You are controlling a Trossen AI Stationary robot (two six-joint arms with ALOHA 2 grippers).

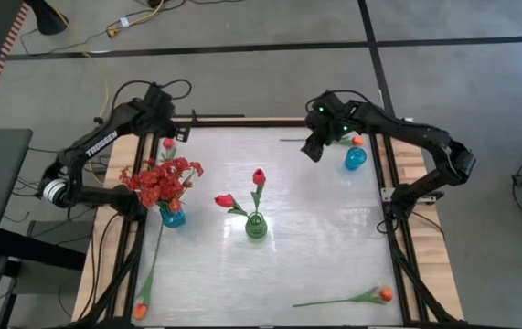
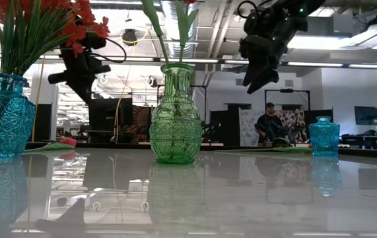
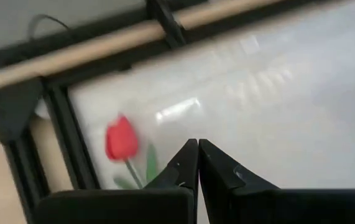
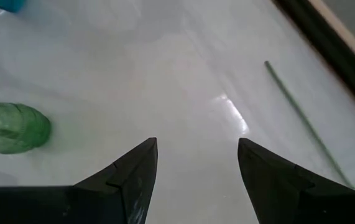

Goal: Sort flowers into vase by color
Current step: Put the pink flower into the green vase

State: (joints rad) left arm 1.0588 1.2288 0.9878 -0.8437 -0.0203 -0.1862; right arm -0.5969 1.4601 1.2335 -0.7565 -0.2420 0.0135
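left gripper [image 3: 197,163] clenched, empty, over red tulip [image 3: 122,138] at table's far-left corner | right gripper [image 4: 197,163] released, empty, far-right corner

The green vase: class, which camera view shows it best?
The low view: the green vase stands whole, up close, its pattern plain. The high view shows it small from above; the right wrist view shows a blurred part; the left wrist view shows none.

Seated person [image 2: 268,125] beyond the table; floor cables [image 1: 105,32].
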